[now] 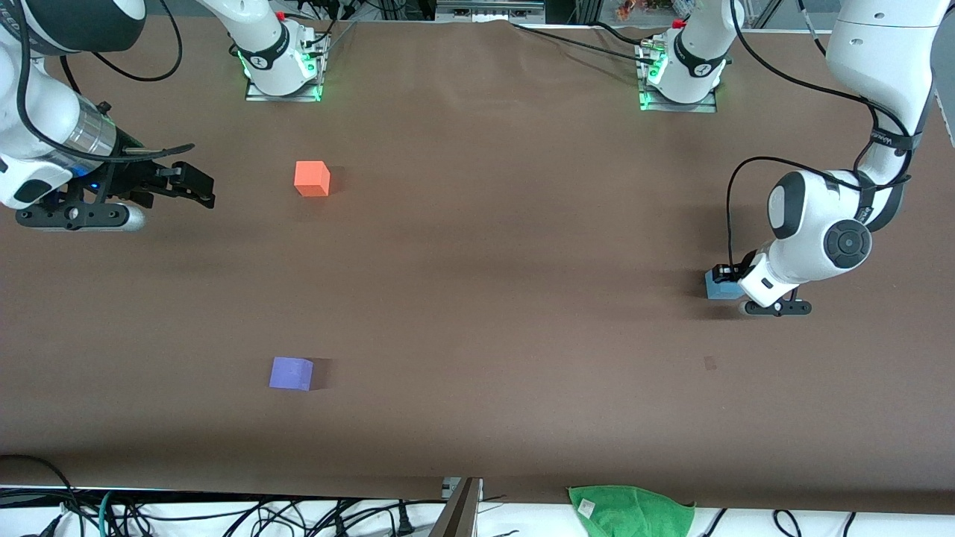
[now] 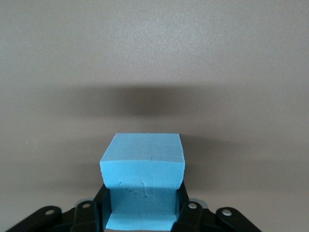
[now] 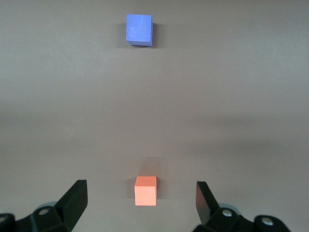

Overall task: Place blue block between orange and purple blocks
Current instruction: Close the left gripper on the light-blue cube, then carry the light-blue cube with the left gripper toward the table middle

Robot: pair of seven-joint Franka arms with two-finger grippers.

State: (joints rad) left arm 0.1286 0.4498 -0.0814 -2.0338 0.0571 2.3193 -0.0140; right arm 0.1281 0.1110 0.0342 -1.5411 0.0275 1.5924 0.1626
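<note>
Both left gripper (image 2: 140, 215) fingers clamp the blue block (image 2: 143, 169) between them.

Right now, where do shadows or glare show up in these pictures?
Front view: the orange block and purple block cast short dark shadows toward the left arm's end; green lights glow at both bases. Left wrist view: a broad soft shadow band lies on the table above the blue block.

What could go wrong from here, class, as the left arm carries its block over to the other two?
The left gripper pinches only the upper part of the blue block, so it might slip. The long carry toward the orange block and purple block passes near the waiting right gripper.
</note>
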